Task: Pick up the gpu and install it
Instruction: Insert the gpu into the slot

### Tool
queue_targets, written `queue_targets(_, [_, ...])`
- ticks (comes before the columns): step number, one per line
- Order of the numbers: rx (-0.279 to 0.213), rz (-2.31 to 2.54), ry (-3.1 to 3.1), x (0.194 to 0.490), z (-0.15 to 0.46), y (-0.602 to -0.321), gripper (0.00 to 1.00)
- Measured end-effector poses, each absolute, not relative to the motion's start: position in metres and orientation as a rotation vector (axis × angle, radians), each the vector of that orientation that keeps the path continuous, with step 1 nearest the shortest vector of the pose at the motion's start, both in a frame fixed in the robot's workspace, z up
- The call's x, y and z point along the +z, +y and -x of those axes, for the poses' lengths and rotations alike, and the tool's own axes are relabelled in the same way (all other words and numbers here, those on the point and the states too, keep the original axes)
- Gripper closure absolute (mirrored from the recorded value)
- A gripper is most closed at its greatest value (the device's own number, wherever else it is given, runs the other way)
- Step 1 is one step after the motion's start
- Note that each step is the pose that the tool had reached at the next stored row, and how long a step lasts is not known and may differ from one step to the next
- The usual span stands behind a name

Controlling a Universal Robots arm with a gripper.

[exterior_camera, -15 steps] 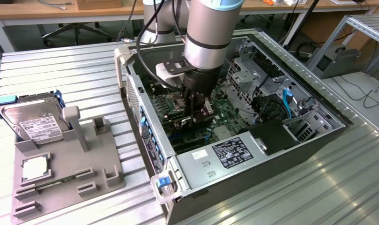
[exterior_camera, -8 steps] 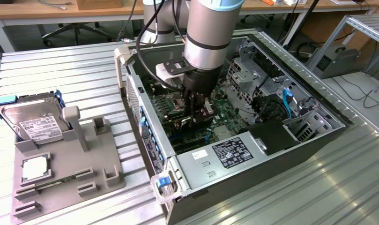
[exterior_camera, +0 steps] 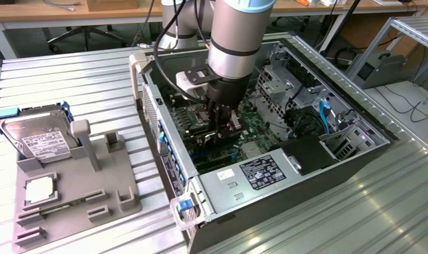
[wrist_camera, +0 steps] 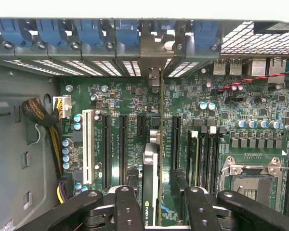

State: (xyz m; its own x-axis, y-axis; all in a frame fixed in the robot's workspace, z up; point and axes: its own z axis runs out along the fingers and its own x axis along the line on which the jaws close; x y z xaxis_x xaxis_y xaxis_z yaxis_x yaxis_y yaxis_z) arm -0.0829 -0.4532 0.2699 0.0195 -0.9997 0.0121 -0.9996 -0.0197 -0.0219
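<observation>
The open computer case point(exterior_camera: 355, 153) lies on the metal table point(exterior_camera: 72, 79), and the arm reaches down into it over the green motherboard point(wrist_camera: 130, 101). The graphics card point(wrist_camera: 152, 183) stands on edge between the gripper's point(wrist_camera: 154, 204) 2 fingers, which sit partly open and apart from its sides, not holding it. In the wrist view its thin edge lines up with a slot, its metal bracket reaching toward the rear openings. Judging by this, pickup is done and seating is under way or nearly finished. Whether the connector is fully home is hidden beneath the card. On the grey stand point(exterior_camera: 80, 196) remain 1 hard drive point(exterior_camera: 37, 137) and 1 small chip point(exterior_camera: 38, 189).
</observation>
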Motion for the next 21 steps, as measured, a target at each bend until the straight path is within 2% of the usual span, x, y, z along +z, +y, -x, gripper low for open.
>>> queue_targets(1, [-0.038, 2.238, 2.194, 0.2700, 0.0829, -0.4532, 0.67])
queue_targets(2, [-0.038, 2.238, 2.194, 0.2700, 0.0829, -0.4532, 0.67])
queue_targets(3, [-0.038, 2.238, 2.195, 0.2700, 0.0829, -0.4532, 0.73])
queue_targets(21, [-0.035, 2.236, 2.192, 0.2656, 0.0891, -0.4535, 0.73])
